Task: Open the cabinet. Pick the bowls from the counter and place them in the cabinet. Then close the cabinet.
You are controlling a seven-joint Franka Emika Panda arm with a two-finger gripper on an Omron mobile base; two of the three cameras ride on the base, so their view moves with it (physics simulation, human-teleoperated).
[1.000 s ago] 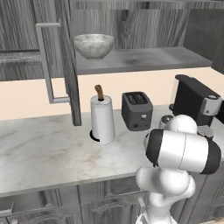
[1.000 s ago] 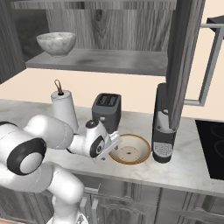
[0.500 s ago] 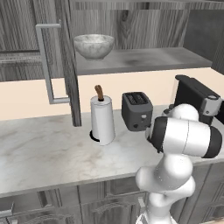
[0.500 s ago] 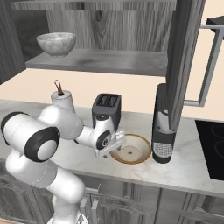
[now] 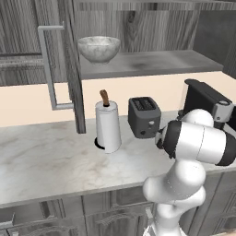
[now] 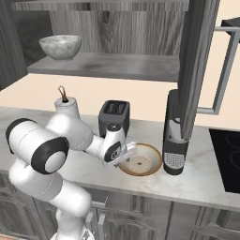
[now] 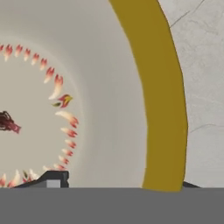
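Tan bowl (image 6: 139, 161) upright, apparently level, on counter (image 6: 206, 183)

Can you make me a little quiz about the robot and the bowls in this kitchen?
1. True or false: the grey bowl is already on the cabinet shelf.
2. What stands between the paper towel roll and the coffee machine? A) kettle B) toaster C) pot
3. Which bowl is the gripper reaching at?

Key: 1. True. 2. B, the toaster. 3. The tan bowl, on the counter; one fingertip is inside its rim.
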